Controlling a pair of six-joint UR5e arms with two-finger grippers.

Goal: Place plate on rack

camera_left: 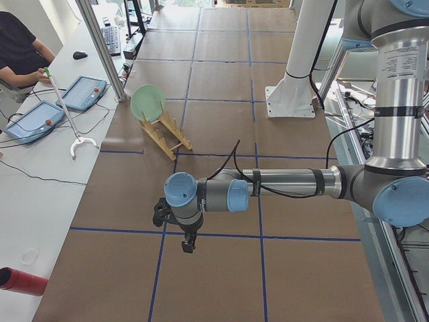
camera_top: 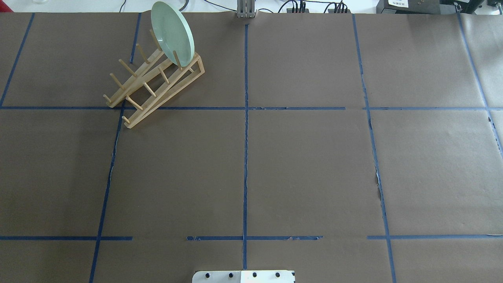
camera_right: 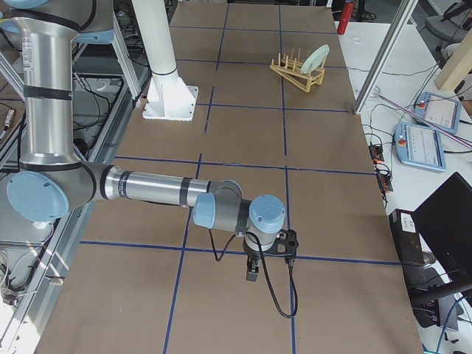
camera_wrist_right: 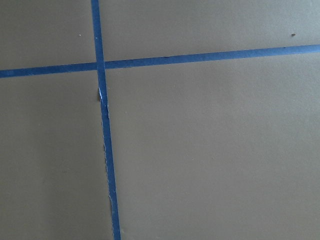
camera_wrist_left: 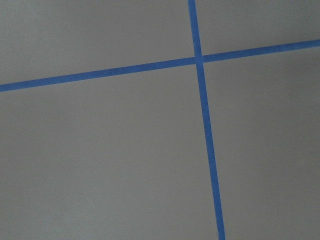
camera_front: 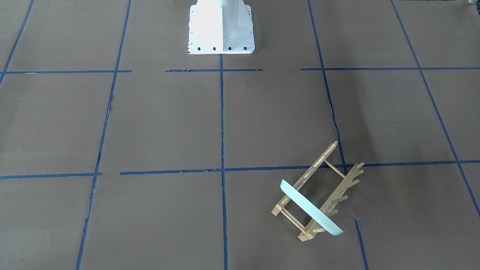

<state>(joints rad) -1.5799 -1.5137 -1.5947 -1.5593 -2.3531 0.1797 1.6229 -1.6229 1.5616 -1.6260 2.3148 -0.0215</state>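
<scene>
Table [camera_top: 306,165], brown paper with a blue tape grid: one. White robot pedestal [camera_front: 221,28] at its edge: one.

Left arm [camera_left: 288,182] and right arm [camera_right: 155,188]: two, both stretched low over bare paper and well apart from the task's things. The left gripper [camera_left: 188,243] and right gripper [camera_right: 252,271] show only in the side views, so I cannot tell how the jaws stand. Both wrist cameras see only paper and tape, with nothing held in view.

Wooden dish rack [camera_top: 157,84]: one, far-left part of the table, skewed to the grid. Two rails. About five or six pegs to a rail; the plate hides some.

Mint-green plate [camera_top: 173,31]: one, on edge in the rack's end slot, tilted against the pegs. The task looks done.

Risks, as I judge them:
- The plate sits at the very end of a light rack, so a knock from a passing arm could tip both.
- That end lies near the far table edge, so a toppled plate might roll off.
- The lean is steep, so a jolt to the table could shift it.
</scene>
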